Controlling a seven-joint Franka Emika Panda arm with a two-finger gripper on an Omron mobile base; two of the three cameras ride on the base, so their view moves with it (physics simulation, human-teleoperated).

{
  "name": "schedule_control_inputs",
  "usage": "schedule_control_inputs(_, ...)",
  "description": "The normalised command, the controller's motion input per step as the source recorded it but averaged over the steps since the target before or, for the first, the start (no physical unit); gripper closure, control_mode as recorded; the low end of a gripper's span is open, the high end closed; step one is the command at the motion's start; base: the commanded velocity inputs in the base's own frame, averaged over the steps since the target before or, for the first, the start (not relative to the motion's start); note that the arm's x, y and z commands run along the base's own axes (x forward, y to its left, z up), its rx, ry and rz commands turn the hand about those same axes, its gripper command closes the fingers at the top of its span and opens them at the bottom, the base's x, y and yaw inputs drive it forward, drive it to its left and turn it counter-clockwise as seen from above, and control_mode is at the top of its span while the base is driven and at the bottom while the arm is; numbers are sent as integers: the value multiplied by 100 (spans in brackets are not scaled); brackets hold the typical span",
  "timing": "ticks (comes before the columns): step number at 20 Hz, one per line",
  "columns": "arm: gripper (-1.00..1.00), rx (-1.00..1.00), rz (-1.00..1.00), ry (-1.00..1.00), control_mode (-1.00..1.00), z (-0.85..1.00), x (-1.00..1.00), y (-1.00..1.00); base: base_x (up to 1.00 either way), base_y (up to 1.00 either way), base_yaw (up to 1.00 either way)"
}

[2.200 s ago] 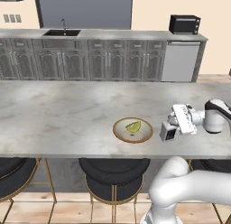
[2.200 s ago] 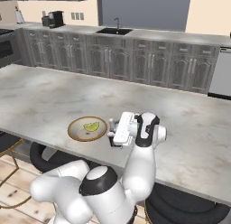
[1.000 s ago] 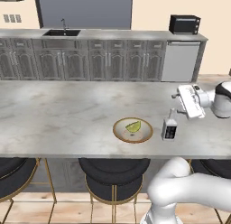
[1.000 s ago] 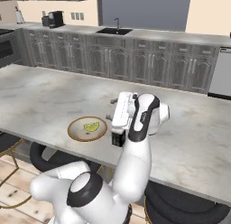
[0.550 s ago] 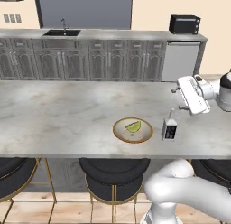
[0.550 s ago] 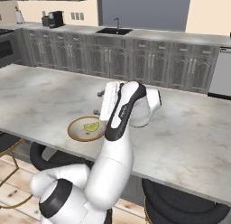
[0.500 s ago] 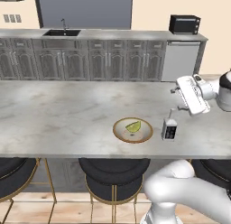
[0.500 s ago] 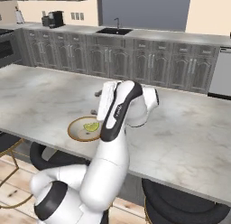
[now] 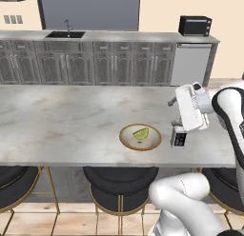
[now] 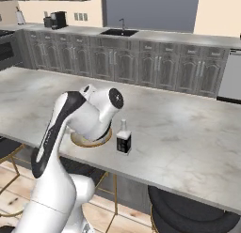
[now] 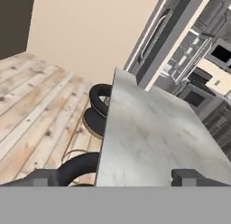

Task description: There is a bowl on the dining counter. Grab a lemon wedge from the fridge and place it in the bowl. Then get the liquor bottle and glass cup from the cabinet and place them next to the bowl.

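Note:
The bowl (image 9: 127, 141) with its tan rim sits near the front edge of the marble dining counter (image 9: 62, 121), and the yellow-green lemon wedge (image 9: 141, 133) lies in it. Just right of the bowl stands the liquor bottle (image 9: 178, 139), upright and free; it is also seen as the liquor bottle (image 10: 124, 137). My gripper (image 9: 173, 112) hovers above the bottle, turned to the left, open and empty. In the hand view the gripper (image 11: 117, 178) looks along the counter towards the fridge (image 11: 182, 53). The arm hides most of the bowl (image 10: 94, 143) in the right base view. The glass cup is out of view.
Black round stools (image 9: 120, 182) stand under the counter's front edge, and more stools (image 11: 97, 110) show at its far end over wood floor. Behind runs a darker counter with a sink (image 9: 66, 34), a microwave (image 9: 195, 25) and panelled cabinets (image 9: 114, 68).
The gripper has drawn away from the liquor bottle, risen and swung round to point left along the counter. The bottle stays upright beside the bowl.

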Motion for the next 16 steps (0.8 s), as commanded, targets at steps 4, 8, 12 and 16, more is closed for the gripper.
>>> schedule_control_inputs(4,-100,-1,-50,8,-100,10,-71,60,0,0,0)
schedule_control_inputs(8,-100,0,-60,10,-100,2,-70,43,0,0,0)
schedule_control_inputs(12,-100,0,-60,8,-100,0,-71,40,0,0,0)
schedule_control_inputs(16,-100,0,-43,3,-100,0,-49,17,0,0,0)
